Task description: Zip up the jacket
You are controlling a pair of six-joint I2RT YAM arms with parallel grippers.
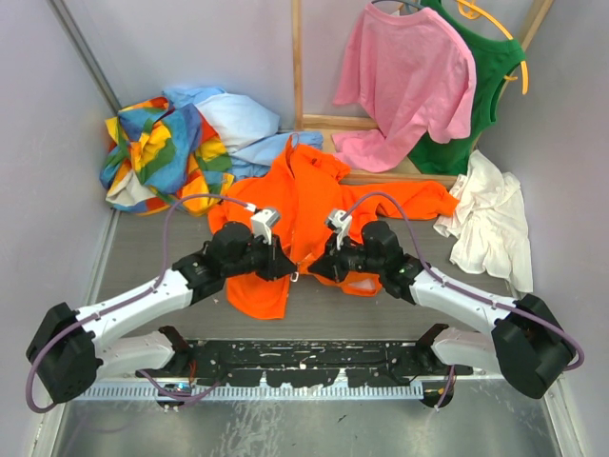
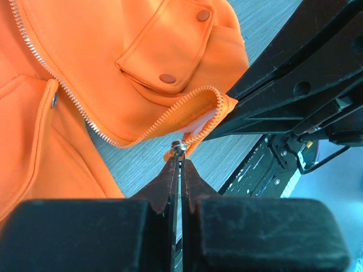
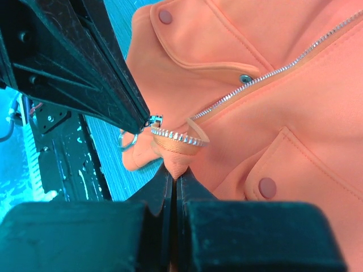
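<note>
The orange jacket [image 1: 306, 205] lies spread on the table with its front zipper open along most of its length. My left gripper [image 1: 288, 268] is shut on the metal zipper slider [image 2: 178, 150] at the zipper's lower end. The silver zipper teeth [image 2: 85, 110] run up and away from it. My right gripper [image 1: 316, 269] is shut on the jacket's hem fabric [image 3: 176, 161] right below the zipper's end. The two grippers nearly touch. In the right wrist view the left gripper's fingers [image 3: 91, 68] hold the slider [image 3: 154, 120], with its ring [image 3: 126, 139] hanging beside it.
A multicoloured patchwork garment [image 1: 157, 152] and a light blue cloth [image 1: 238, 124] lie at the back left. A pink T-shirt [image 1: 404, 81] and a green top [image 1: 487, 86] hang at the back right on a wooden frame [image 1: 298, 67]. A white cloth [image 1: 490, 219] lies at the right.
</note>
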